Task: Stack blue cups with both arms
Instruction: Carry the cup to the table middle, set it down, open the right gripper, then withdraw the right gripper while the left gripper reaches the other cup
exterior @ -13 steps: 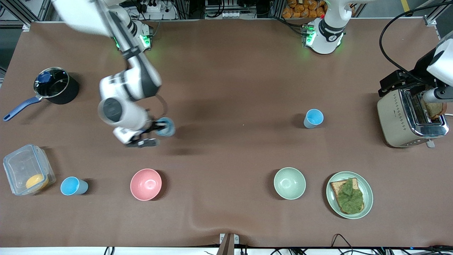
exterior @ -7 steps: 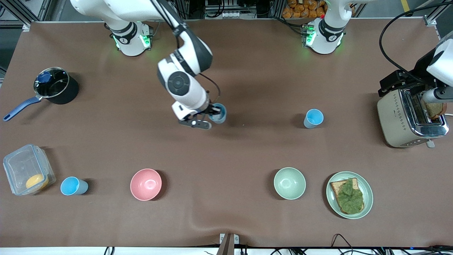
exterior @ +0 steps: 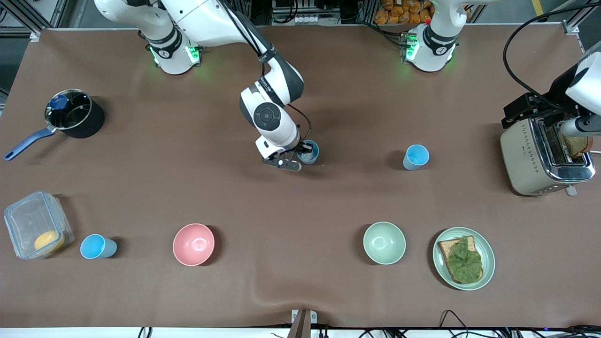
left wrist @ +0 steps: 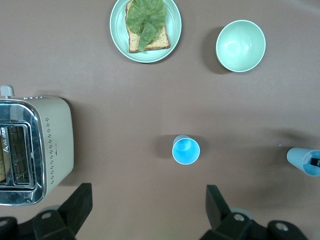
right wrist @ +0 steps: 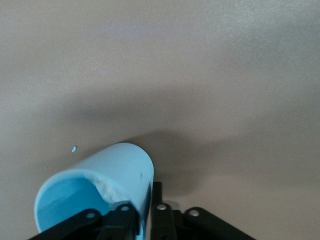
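Observation:
My right gripper (exterior: 305,153) is just opening on the wall of a blue cup (exterior: 310,151), one finger inside and one outside. The cup stands upright on the middle of the table. In the right wrist view the gripper (right wrist: 145,202) is at this cup (right wrist: 112,175), which has a white bit inside. A second blue cup (exterior: 416,156) stands upright toward the left arm's end, also in the left wrist view (left wrist: 186,150). A third blue cup (exterior: 96,247) stands beside the plastic container. My left gripper (left wrist: 149,202) is open and empty, high over the table above the second cup.
A pink bowl (exterior: 193,244) and a pale green bowl (exterior: 384,242) stand nearer the front camera. A plate with toast and lettuce (exterior: 463,258), a toaster (exterior: 540,157), a black pot (exterior: 75,114) and a clear container (exterior: 35,224) stand around the edges.
My right arm has carried the blue cup from near the pink bowl's side toward the left arm's end, closer to the standing cup. The left arm has not visibly moved.

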Available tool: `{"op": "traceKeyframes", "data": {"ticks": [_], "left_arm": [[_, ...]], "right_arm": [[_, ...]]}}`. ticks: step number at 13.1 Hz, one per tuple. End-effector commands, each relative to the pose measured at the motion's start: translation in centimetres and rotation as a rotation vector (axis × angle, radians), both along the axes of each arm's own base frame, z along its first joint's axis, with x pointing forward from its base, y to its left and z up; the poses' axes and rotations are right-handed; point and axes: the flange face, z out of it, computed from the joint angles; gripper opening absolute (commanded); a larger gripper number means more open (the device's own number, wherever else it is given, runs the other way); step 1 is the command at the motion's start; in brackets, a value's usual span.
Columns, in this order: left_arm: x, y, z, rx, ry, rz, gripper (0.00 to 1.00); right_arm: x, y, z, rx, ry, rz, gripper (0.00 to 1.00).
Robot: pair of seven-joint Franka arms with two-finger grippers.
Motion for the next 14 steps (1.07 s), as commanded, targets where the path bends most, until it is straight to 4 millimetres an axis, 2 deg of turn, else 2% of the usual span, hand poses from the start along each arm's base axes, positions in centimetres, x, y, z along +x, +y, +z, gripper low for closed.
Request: {"op": "traceKeyframes", "data": {"ticks": [1, 4, 6, 8, 10, 12, 14], "left_arm": [[-0.3, 0.2, 0.3, 0.025, 0.000, -0.010, 1.00], [-0.3, 0.1, 0.2, 0.025, 0.003, -0.007, 1.00], [-0.3, 0.1, 0.1, 0.025, 0.003, -0.005, 1.00], [0.1, -0.5, -0.5, 0.025, 0.014, -0.013, 1.00], [0.3, -1.2, -0.7, 0.025, 0.012, -0.010, 1.00], [0.9, -1.3, -1.4, 0.024, 0.016, -0.005, 1.00], [1.3, -1.0, -2.2, 0.015, 0.027, -0.001, 1.00]], "right_arm": [[0.9, 0.4, 2.0, 0.014, 0.002, -0.049, 1.00], [3.6, -2.4, 9.8, -0.029, 0.069, -0.022, 1.00], [5.8, -5.1, 14.1, -0.146, 0.099, 0.102, 1.00], [8.7, -10.8, 16.5, -0.197, 0.112, 0.245, 1.00], [12.3, -18.2, 18.6, -0.168, 0.085, 0.349, 1.00], [15.3, -26.4, 20.3, -0.133, 0.060, 0.439, 1.00], [16.8, -35.2, 22.0, -0.079, 0.060, 0.512, 1.00]]}}
